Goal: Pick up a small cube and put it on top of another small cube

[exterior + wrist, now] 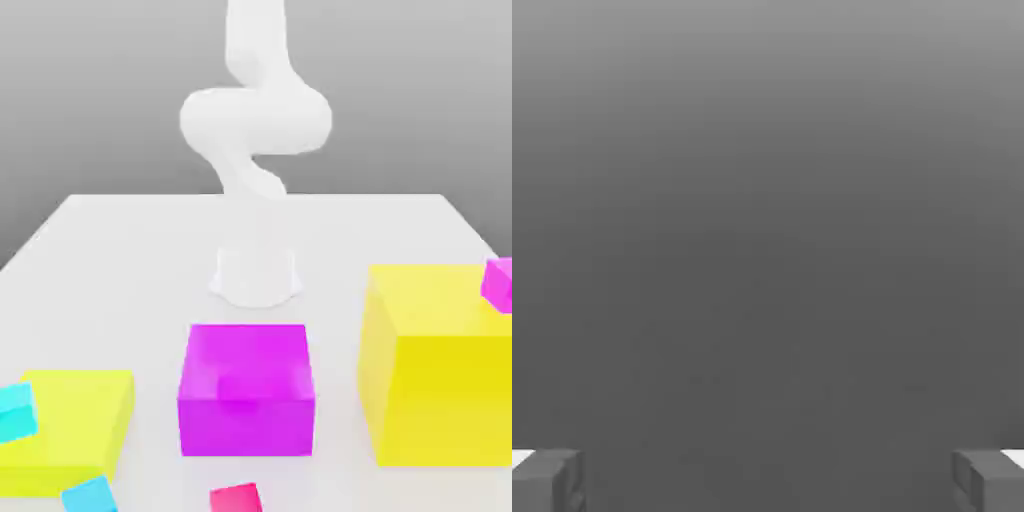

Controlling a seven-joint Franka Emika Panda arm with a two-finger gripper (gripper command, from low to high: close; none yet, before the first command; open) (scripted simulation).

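gripper (768,482): fingers spread wide, nothing between them. arm (256,120) upright over its base, at the far end of the table (330,225); long reach ahead, i judge. pink-red cube (237,498) lies on the table at the near edge of the exterior view, in front of the magenta block (247,390). risk: a low approach could clip that block on the way. cube sits skewed; fingers not turned to match may catch a corner and spin it. turquoise cube (17,412) is by the low yellow block (75,420); contact there unclear. sky-blue cube (90,495) nearby, similar color: wrong target possible. off-centre release could topple the stack.
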